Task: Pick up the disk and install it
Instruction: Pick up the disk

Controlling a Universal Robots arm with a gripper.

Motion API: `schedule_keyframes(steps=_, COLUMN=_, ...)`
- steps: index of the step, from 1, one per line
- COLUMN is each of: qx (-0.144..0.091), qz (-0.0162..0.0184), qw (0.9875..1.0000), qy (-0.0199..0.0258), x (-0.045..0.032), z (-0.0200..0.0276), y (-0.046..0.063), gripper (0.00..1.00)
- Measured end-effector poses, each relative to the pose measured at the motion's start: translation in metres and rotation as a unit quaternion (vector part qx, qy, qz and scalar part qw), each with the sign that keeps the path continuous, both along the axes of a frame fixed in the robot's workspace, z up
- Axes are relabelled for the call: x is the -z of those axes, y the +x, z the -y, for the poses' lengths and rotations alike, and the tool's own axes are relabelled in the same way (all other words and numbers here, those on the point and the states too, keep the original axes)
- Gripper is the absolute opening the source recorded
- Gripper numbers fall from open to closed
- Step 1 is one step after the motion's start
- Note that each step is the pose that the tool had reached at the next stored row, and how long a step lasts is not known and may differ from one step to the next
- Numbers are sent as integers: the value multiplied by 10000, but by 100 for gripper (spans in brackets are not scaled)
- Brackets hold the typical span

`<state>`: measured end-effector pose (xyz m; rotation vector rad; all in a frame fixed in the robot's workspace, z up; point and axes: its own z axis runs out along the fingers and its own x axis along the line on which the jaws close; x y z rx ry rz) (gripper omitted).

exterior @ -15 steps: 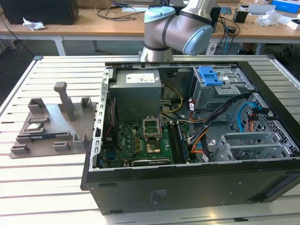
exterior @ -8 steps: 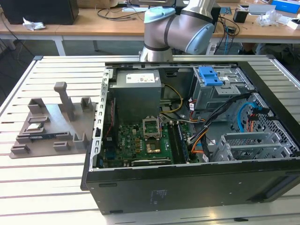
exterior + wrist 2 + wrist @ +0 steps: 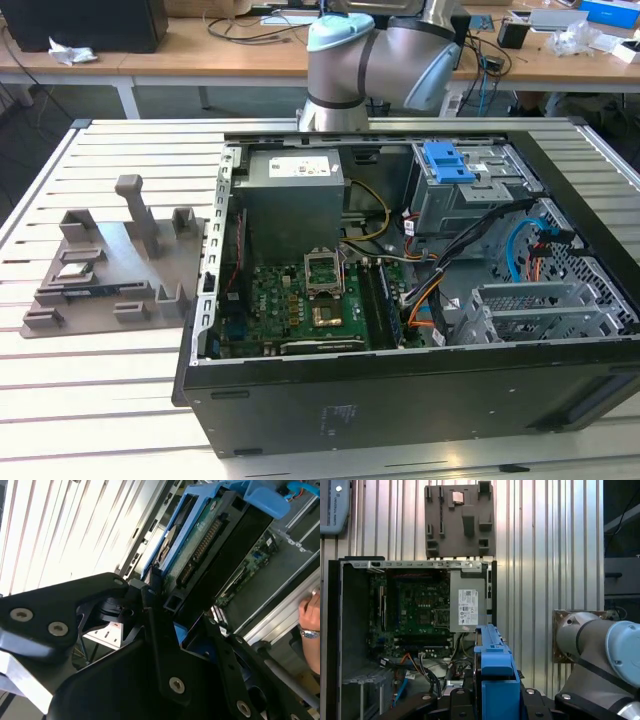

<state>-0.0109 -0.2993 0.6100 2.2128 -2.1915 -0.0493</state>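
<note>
Up close, the gripper (image 3: 170, 605) holds the disk (image 3: 200, 535), its black fingers (image 3: 150, 625) closed on one end of the blue frame. In the second wrist view the drive's green circuit board faces the camera, and a person's hand (image 3: 311, 622) shows at the edge. In the first wrist view the disk (image 3: 492, 665) stands edge-on between the fingers (image 3: 527, 700), in the air above the open computer case (image 3: 415, 564). Below it lie the motherboard (image 3: 415, 610) and the grey power supply (image 3: 467, 607). Past the case, a grey parts tray (image 3: 460, 520) rests on the slatted table (image 3: 545, 555). The exterior view shows the case (image 3: 400, 400) beside the tray (image 3: 110, 270), with the arm (image 3: 375, 55) rising behind the case.
</note>
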Motion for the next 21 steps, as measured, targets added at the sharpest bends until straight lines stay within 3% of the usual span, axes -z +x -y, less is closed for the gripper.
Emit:
schedule_keyframes(steps=7, qx=0, qz=-19, qw=10000, qy=1, x=11, z=0, y=362, gripper=37)
schedule_keyframes(steps=9, qx=0, qz=-29, qw=10000, qy=0, x=19, z=-1, y=545, gripper=37)
schedule_keyframes(steps=14, qx=0, qz=-40, qw=10000, qy=-1, x=42, z=-1, y=721, gripper=37)
schedule_keyframes(steps=18, qx=0, qz=-48, qw=10000, qy=1, x=132, z=1, y=780, gripper=37)
schedule_keyframes(steps=19, qx=0, qz=-48, qw=10000, qy=0, x=161, z=8, y=780, gripper=37)
schedule_keyframes(steps=20, qx=0, qz=-48, qw=10000, qy=0, x=204, z=49, y=780, gripper=37)
schedule_keyframes(steps=21, qx=0, qz=-48, qw=10000, qy=9, x=240, z=133, y=780, gripper=37)
